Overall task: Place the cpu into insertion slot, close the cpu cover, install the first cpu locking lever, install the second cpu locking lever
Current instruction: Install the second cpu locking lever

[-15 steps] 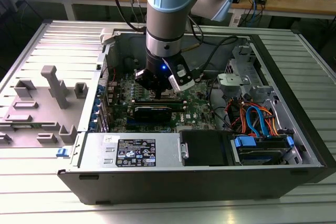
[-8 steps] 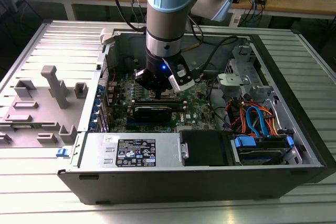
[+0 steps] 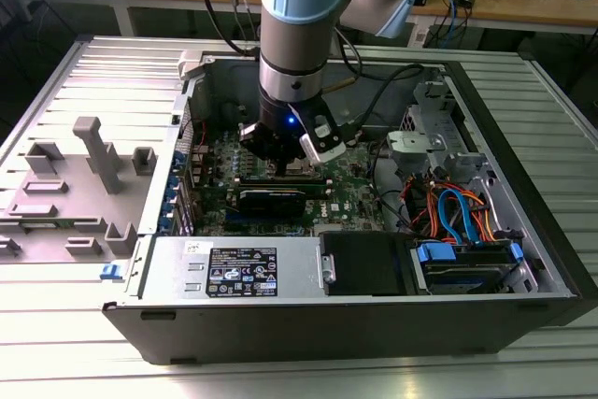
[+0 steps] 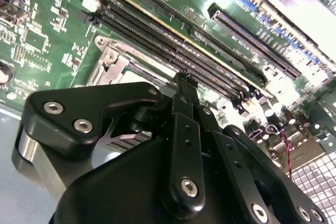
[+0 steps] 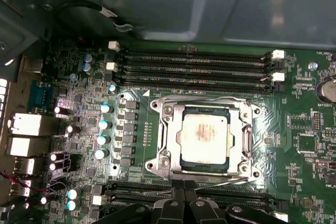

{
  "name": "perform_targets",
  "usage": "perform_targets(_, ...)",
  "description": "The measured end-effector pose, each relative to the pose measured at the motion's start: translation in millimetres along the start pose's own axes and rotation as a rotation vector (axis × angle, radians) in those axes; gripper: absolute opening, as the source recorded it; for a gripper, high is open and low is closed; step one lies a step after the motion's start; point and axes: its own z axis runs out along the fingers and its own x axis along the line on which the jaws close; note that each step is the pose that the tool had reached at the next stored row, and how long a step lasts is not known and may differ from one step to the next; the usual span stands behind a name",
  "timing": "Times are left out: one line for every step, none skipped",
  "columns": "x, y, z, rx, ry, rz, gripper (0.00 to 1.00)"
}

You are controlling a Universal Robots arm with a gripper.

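Silver-grey cpu (image 5: 205, 135) lies seated in the slot (image 5: 181, 162), centre of the first wrist view, with the metal cover (image 5: 245, 139) folded down around it. One lever (image 5: 210, 99) lies along the frame's upper edge. Black gripper (image 5: 184, 195), jaws pressed together and holding nothing, sits at bottom centre beside the other lever (image 5: 223, 183). Judging by this, lever locking is in hand, needing a precise push under its hook.
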Motion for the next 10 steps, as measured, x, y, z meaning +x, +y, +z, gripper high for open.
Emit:
perform_targets(0.8, -1.0, -0.1, -0.0042, -0.0003, -0.001, 0.11)
perform_targets(1.8, -3.1, -0.3, -0.0078, -0.0005, -0.001, 0.11)
perform_targets(2.5, -5.3, -0.7, -0.0085, -0.0005, -0.001, 0.11)
perform_targets(2.8, -6.2, -0.7, -0.0087, -0.0005, -0.001, 0.11)
perform_targets(4.2, -7.0, -0.8, -0.0113, -0.0007, -0.001, 0.11)
perform_targets(7.4, -7.2, -0.6, -0.0195, -0.0012, -0.002, 0.11)
perform_targets(10.5, -7.3, -0.1, -0.0279, -0.0018, -0.002, 0.11)
perform_targets(11.0, -7.3, 0.7, -0.0296, -0.0019, -0.002, 0.11)
perform_targets(11.3, -7.4, 1.5, -0.0307, -0.002, -0.002, 0.11)
perform_targets(11.4, -7.7, 3.3, -0.0342, -0.0021, -0.003, 0.11)
